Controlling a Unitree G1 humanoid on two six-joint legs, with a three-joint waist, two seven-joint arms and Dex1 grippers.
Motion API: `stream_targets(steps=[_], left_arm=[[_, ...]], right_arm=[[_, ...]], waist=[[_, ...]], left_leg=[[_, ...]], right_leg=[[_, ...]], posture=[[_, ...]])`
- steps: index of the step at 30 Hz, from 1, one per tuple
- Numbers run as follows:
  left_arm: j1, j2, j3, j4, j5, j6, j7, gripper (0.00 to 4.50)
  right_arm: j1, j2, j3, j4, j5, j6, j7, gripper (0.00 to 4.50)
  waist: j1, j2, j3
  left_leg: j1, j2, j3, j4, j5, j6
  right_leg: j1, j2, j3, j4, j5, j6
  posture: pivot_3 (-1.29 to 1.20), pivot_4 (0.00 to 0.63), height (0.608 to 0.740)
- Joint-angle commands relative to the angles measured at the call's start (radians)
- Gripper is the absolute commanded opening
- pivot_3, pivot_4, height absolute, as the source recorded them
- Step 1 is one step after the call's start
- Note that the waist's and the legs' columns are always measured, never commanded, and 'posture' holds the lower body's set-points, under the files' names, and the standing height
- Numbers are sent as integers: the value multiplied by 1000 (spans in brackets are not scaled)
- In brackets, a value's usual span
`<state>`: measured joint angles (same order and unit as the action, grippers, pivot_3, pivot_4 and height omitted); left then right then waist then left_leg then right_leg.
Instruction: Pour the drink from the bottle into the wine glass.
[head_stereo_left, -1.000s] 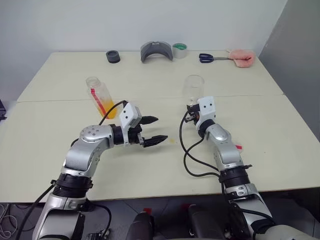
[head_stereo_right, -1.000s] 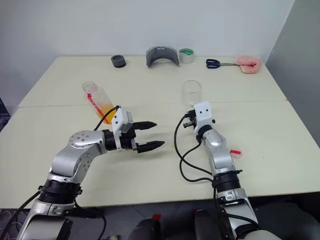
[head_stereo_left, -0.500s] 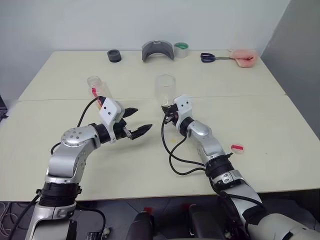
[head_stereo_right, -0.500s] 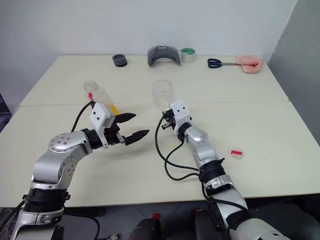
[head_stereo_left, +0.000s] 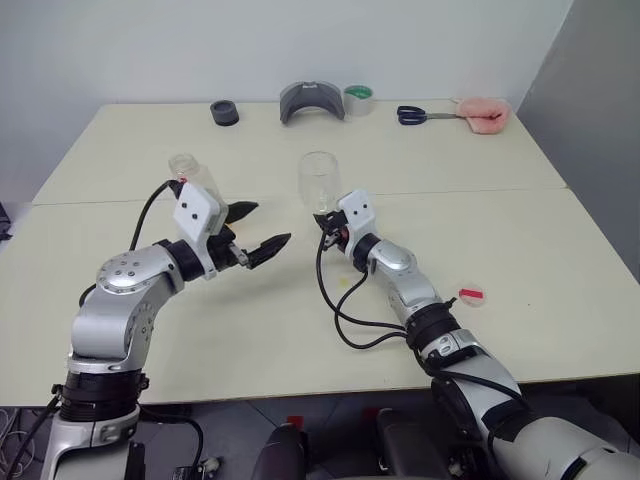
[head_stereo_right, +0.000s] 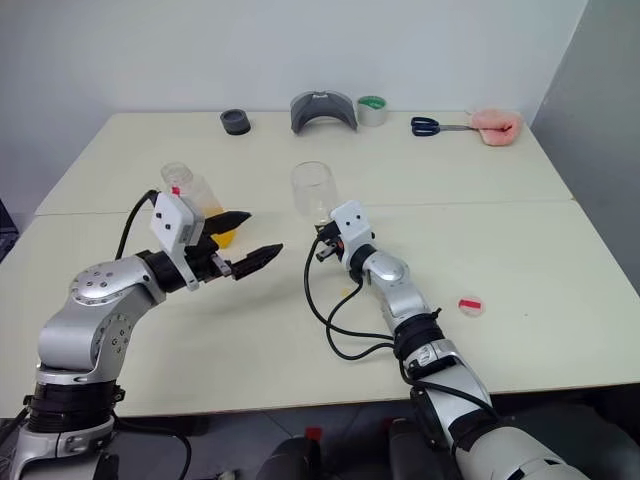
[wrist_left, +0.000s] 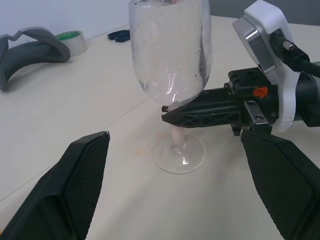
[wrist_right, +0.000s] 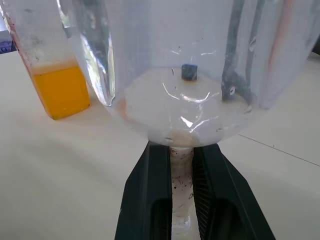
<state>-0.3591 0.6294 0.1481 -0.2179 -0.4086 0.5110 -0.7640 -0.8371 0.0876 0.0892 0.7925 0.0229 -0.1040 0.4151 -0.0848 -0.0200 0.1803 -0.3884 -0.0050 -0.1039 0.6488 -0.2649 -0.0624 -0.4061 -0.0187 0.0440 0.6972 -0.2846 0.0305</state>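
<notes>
Two arms level over table (head_stereo_left: 520, 230), right gripper (wrist_right: 182, 170) clamped on wine glass (head_stereo_left: 319, 182) stem, left gripper (head_stereo_left: 256, 229) spread wide, empty

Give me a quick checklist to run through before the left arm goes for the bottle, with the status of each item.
1. Right gripper shut on the wine glass stem: ok, the black fingers clamp the stem just under the bowl.
2. Wine glass upright: ok, its foot looks flat on the table.
3. Wine glass empty: ok, no liquid in the bowl.
4. Left gripper open and free: ok, its fingers stand wide apart with nothing between them.
5. Bottle upright with the drink inside: ok, orange liquid fills its lower part.
6. Bottle cap off: ok, the mouth looks open and a red-and-white cap lies on the table by the right arm.
</notes>
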Motion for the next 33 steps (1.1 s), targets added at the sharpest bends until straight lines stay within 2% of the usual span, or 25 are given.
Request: stream_targets(steps=[1,13,26,29,33], left_arm=[[-6,15,32,-52,-21,0,13,4500],[-30,27,34,-72,-28,6,46,4500],[-48,12,34,-76,-48,10,65,4500],[-32,2,34,-85,-51,11,78,4500],[26,-33,34,-103,-38,0,126,4500]], right_arm=[[-10,11,0,11,9,-2,14,269],[-24,17,-17,26,21,-1,28,4383],[12,-4,-13,-18,24,31,46,4451],[63,-32,-6,-90,23,66,59,4451],[211,-113,37,-321,26,180,137,4451]], waist=[[0,0,0],[0,0,0],[1,0,0],[2,0,0],[4,0,0]], left_leg=[[0,0,0,0,0,0],[2,0,1,-2,0,0],[2,0,1,-2,0,0],[2,0,1,-2,0,0],[2,0,1,-2,0,0]], right_leg=[[0,0,0,0,0,0],[0,0,0,0,0,0],[0,0,0,0,0,0],[0,0,0,-1,0,0],[1,-1,0,-1,0,0]], posture=[[0,150,740],[0,150,740],[0,150,740],[0,150,740],[0,150,740]])
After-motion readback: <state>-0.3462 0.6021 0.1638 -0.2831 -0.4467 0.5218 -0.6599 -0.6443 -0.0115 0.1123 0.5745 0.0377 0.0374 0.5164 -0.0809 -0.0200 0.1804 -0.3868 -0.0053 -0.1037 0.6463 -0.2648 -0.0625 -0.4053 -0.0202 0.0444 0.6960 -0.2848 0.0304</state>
